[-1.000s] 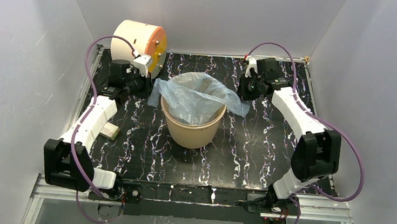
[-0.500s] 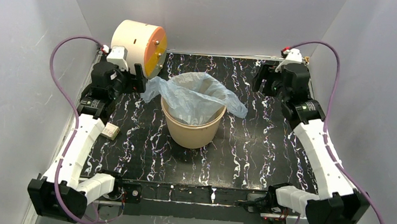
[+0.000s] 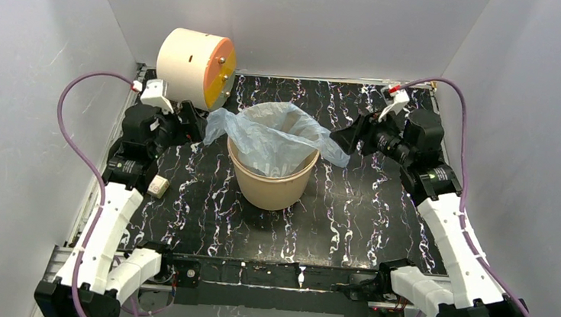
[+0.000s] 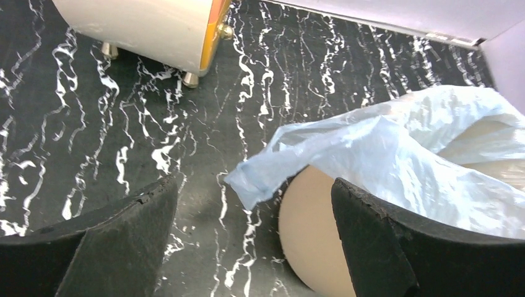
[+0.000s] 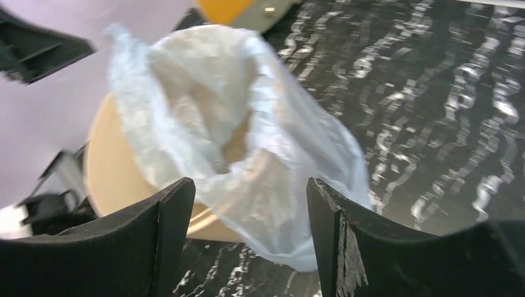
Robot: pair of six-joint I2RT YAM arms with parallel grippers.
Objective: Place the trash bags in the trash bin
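The left claw and right claw gape (both pointing inward).

We've got a black table with white marble veining. Three things sit directly on it. The tan trash bin is upright at centre. The cream drum sits far-left on small metal feet, its orange face toward the bin. The small white box is near the left edge, well apart from the bin.
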